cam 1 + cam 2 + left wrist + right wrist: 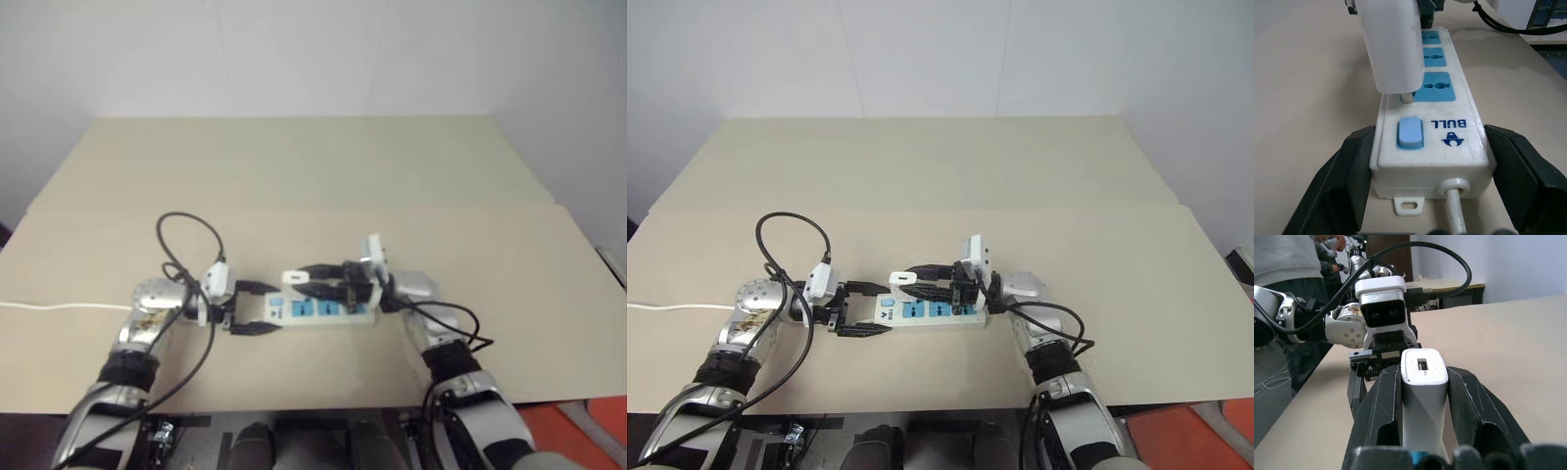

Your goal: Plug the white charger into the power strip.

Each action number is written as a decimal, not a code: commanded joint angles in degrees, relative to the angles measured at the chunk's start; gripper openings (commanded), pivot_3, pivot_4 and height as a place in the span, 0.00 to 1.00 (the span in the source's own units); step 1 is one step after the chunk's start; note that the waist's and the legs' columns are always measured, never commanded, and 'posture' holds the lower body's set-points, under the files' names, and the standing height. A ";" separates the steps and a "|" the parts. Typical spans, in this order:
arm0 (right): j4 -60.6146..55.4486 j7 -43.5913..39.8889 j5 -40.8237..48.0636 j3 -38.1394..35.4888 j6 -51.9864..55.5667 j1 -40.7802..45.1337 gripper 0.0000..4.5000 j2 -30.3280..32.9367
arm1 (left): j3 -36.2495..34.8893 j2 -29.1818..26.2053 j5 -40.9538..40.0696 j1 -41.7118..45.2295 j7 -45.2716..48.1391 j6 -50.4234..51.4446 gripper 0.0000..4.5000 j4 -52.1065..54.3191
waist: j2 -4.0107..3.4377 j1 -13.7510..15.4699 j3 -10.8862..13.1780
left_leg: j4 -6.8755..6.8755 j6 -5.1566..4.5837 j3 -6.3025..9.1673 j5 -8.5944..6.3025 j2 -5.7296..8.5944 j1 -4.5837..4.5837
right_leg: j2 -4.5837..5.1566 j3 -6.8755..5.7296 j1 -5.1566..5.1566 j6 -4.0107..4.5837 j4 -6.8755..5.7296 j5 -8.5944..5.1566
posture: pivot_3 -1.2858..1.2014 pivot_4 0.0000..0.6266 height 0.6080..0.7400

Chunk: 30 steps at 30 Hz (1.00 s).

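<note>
Over the power strip [1432,122], white charger [1422,382] clamped in right end effector [1422,377], left end effector [1425,166] gripping strip's switch end.

Overhead stereo pair, two close wrist views

Left gripper [257,308] jaws clamped level pointing right, right gripper [304,282] jaws clamped, pointing left

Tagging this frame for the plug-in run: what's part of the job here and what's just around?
Job:
- white charger, clamped in right gripper, hanging over the strip's switch end
- power strip, switch end clamped by left gripper

Just around:
- tan table
- person standing beyond the table edge
- thin white cord running off to the left
</note>
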<state>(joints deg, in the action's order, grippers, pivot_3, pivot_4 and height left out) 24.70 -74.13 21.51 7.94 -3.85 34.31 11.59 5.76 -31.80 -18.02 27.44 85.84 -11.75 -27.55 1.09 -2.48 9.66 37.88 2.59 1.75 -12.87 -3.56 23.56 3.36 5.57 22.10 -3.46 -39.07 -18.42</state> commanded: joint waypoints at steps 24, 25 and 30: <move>-4.21 0.46 2.97 -2.30 6.56 3.08 0.25 2.01 | 0.54 -0.81 0.83 -0.04 0.94 -0.07 0.71 0.85 | 0.00 -0.12 0.00 | 0.00 0.00 0.00 0.00 -0.03 -0.08 | -0.04 0.02 -0.06 0.00 -0.03 0.00 | 0.52 0.24 1.00; -5.56 1.01 3.23 -2.29 7.70 3.48 0.25 2.04 | 0.55 -0.78 0.82 -0.06 0.92 -0.05 0.71 0.86 | 0.00 -0.12 0.00 | 0.00 0.00 0.00 0.00 -0.03 -0.08 | -0.04 0.02 -0.06 0.00 -0.03 0.00 | 0.52 0.24 1.00; -8.72 2.81 3.00 -2.41 9.58 6.03 0.25 3.38 | 0.67 -0.63 0.88 -0.09 0.88 -0.07 0.71 0.80 | -0.01 -0.05 0.01 | -0.01 0.00 0.00 0.00 -0.03 -0.07 | -0.03 0.02 -0.04 0.00 -0.02 0.00 | 0.52 0.24 1.00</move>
<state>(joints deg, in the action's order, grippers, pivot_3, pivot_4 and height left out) 19.15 -72.00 23.51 7.20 4.70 38.70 14.29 5.79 -32.14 -18.04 27.44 85.83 -11.43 -27.50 1.09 -2.54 9.67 37.87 2.59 1.75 -12.87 -3.59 23.49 3.33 5.59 22.06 -3.46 -39.09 -18.42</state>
